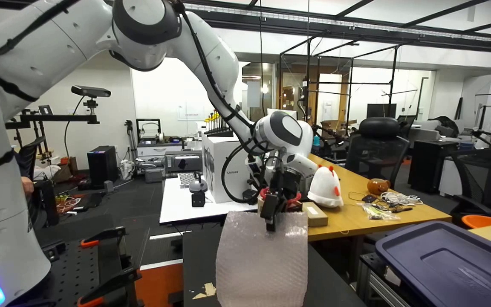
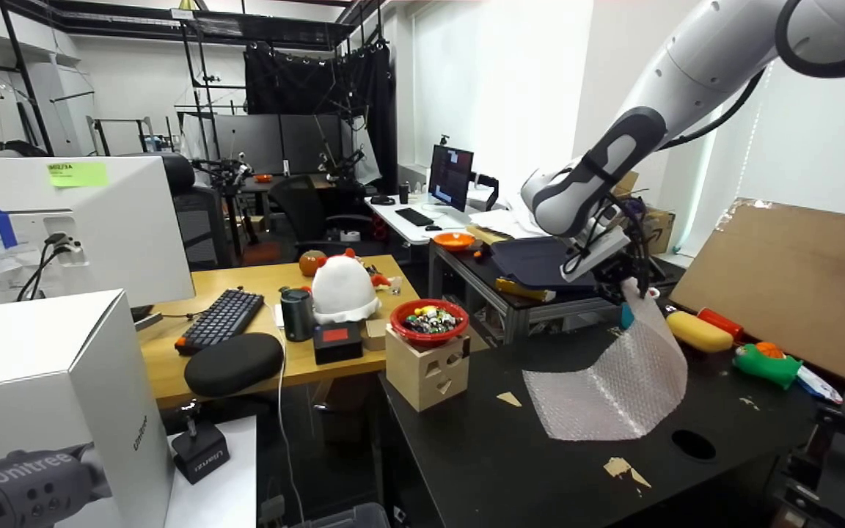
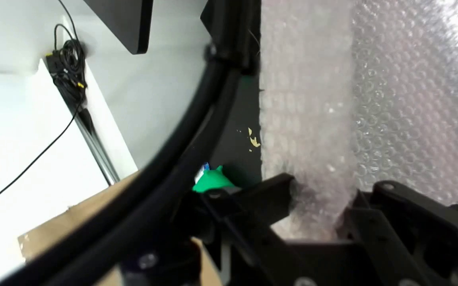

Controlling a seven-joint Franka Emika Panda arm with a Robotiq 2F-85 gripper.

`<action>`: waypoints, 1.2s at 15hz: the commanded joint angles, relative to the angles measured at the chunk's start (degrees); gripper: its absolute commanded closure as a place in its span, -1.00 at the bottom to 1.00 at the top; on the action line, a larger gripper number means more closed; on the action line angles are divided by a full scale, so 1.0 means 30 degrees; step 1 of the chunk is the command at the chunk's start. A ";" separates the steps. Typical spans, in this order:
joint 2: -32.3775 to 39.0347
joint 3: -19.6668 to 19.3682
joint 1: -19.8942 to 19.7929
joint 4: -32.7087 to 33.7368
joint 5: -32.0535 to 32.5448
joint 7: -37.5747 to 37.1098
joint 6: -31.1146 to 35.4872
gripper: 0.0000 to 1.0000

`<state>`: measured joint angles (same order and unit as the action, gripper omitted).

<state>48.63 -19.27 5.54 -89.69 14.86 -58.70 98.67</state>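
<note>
A translucent, pinkish sheet of bubble wrap [image 1: 262,260] shows in both exterior views [image 2: 606,400]. My gripper [image 1: 271,219] is shut on one end of it and holds that end up above the black table [image 2: 481,455]. The sheet curves down, and its other end lies flat on the table. In the wrist view the bubble wrap [image 3: 404,99] is bunched between the two fingers of the gripper [image 3: 320,198]. In an exterior view the fingertips [image 2: 626,284] are largely hidden by the arm and the sheet.
A wooden shape box [image 2: 422,378] bears a red bowl [image 2: 430,341] of small items. A yellow object [image 2: 697,331], red cylinder [image 2: 722,324] and green toy [image 2: 767,365] lie near a leaning cardboard panel [image 2: 782,286]. Torn scraps [image 2: 617,466] lie on the table. A dark blue lid [image 1: 403,238] stands nearby.
</note>
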 commanded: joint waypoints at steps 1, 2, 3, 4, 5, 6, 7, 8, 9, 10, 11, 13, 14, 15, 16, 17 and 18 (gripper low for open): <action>0.0699 0.1318 0.0706 0.2436 0.1418 0.0465 -0.2193 1.00; 0.0879 0.1713 0.0839 0.2959 0.1711 0.0698 -0.2365 1.00; 0.0978 0.2068 0.0846 0.3239 0.1862 0.1007 -0.2192 1.00; 0.1104 0.2415 0.0784 0.3452 0.1910 0.1331 -0.1799 1.00; 0.1232 0.2697 0.0701 0.3617 0.1847 0.1693 -0.1468 1.00; 0.1281 0.2970 0.0567 0.3635 0.1676 0.2106 -0.0992 1.00; 0.1244 0.3224 0.0349 0.3505 0.1394 0.2556 -0.0238 1.00; 0.1200 0.3382 0.0171 0.3343 0.1155 0.2882 0.0501 1.00; 0.1069 0.3617 -0.0148 0.3037 0.0718 0.3320 0.1552 1.00; 0.1003 0.3827 -0.0494 0.2805 0.0213 0.3781 0.2604 1.00; 0.1037 0.3986 -0.0790 0.2693 -0.0292 0.4253 0.3488 1.00; 0.1171 0.4318 -0.1500 0.2510 -0.1555 0.5461 0.5252 1.00; 0.1278 0.4504 -0.1890 0.2455 -0.2270 0.6178 0.6008 1.00; 0.1431 0.4703 -0.2288 0.2438 -0.3028 0.6984 0.6688 1.00; 0.1576 0.4931 -0.2651 0.2406 -0.3765 0.7862 0.7327 1.00; 0.1745 0.5170 -0.2967 0.2362 -0.4513 0.8805 0.7973 1.00; 0.1941 0.5446 -0.3295 0.2392 -0.5288 0.9848 0.8452 1.00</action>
<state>54.07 -5.28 -1.65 -81.38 4.34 -36.17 119.73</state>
